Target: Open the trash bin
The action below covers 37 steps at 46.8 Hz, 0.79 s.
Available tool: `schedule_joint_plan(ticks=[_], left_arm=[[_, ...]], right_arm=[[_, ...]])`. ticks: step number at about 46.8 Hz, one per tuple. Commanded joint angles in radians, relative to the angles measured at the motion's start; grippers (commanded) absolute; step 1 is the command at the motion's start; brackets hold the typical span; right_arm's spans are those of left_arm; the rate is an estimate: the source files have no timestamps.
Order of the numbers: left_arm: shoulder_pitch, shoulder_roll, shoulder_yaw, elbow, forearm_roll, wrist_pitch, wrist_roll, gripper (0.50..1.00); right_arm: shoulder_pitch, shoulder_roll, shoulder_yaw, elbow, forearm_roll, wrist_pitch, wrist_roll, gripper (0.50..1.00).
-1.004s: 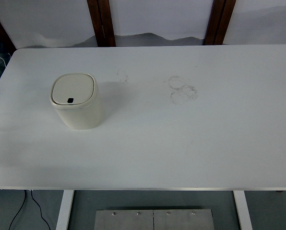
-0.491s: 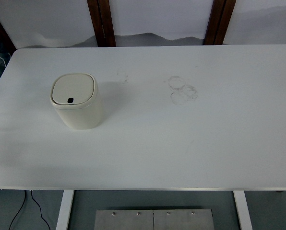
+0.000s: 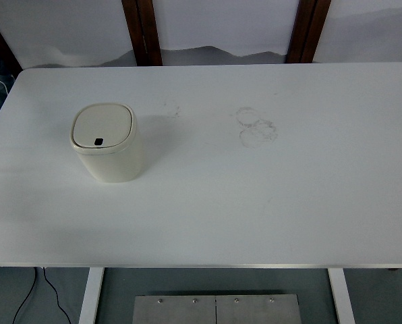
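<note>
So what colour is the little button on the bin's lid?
Black, on the cream lid of the trash bin; the head view shows it.

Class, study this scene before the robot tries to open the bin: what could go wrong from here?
1. The trash bin stands free on the smooth table, lid shut; a sideways push might slide or tip it.
2. The small dark button at the lid's near edge is a small target; a finger could miss it.
3. No hand is visible yet, so the whole approach remains.
</note>
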Motion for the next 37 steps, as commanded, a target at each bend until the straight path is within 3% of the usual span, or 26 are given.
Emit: schedule_joint_plan(ticks=[1,11,21,26,37], left_arm=[[-0.024,0.02,0.0,-0.053,0.02,0.042,0.0,1.0],[-0.094,0.077,0.003,-0.182,0.045,0.162,0.006,1.0],[-0.202,0.1,0.006,-0.26,0.129,0.275,0.087,1.0],[-0.252,0.098,0.009,-0.295,0.22,0.308,0.112,1.0],[-0.366,0.097,0.044,-0.369,0.364,0.328,0.23,1.0]], right_arm=[[0.0,0.0,0.0,0.0,0.0,0.0,-0.001,0.995],[0.0,0.0,0.0,0.0,0.0,0.0,-0.001,0.995],[0.0,0.0,0.0,0.0,0.0,0.0,-0.001,0.995],[0.0,0.0,0.0,0.0,0.0,0.0,-0.001,0.995],[0.0,0.0,0.0,0.0,0.0,0.0,-0.001,0.995]])
